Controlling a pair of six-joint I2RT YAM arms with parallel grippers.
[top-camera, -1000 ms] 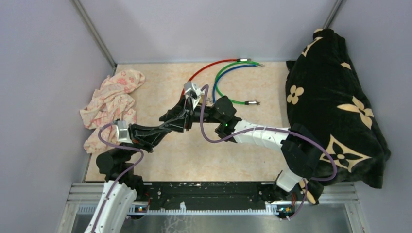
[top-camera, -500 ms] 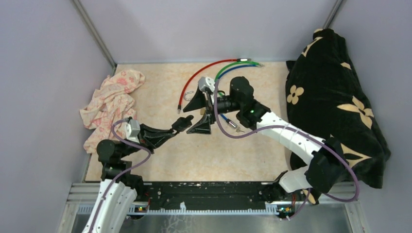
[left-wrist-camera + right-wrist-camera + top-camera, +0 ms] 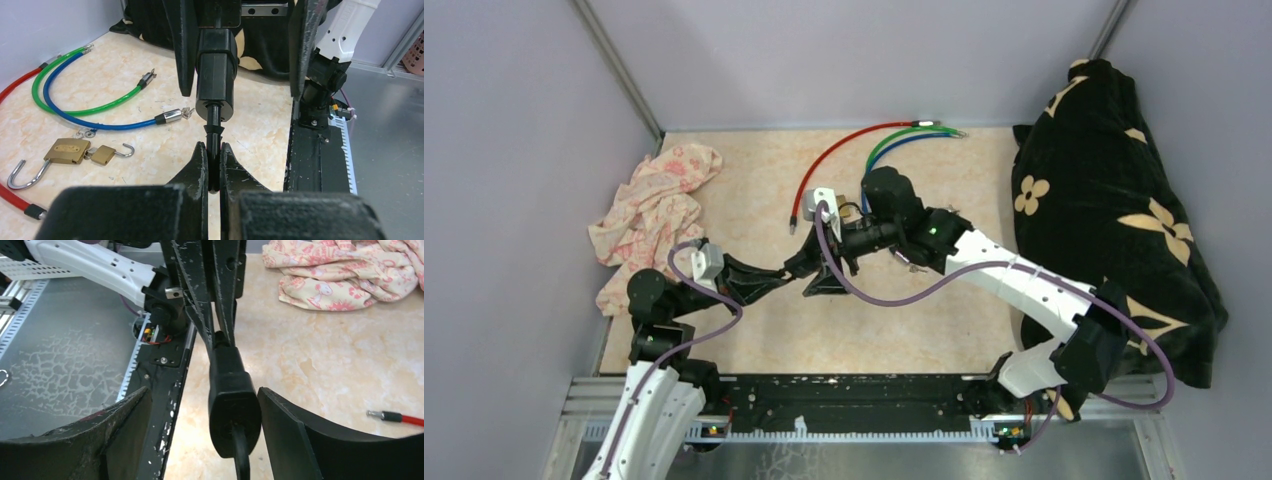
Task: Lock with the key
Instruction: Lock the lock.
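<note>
Again the right gripper [image 3: 202, 390], spread wide, straddles the black cylindrical piece [image 3: 216, 65] it had left; the left gripper [image 3: 214, 150] pinches its stem. The open brass padlock [image 3: 67, 151] lies untouched near the middle of the table, locking unstarted.

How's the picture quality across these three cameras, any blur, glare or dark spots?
Top external: evenly lit and sharp, no glare on the beige marbled tabletop. Left wrist: the left gripper is dark, its base soft, while the two brass padlocks are crisp. Right wrist: the right gripper looms dark and blurred; the pink patterned cloth behind is sharp.
</note>
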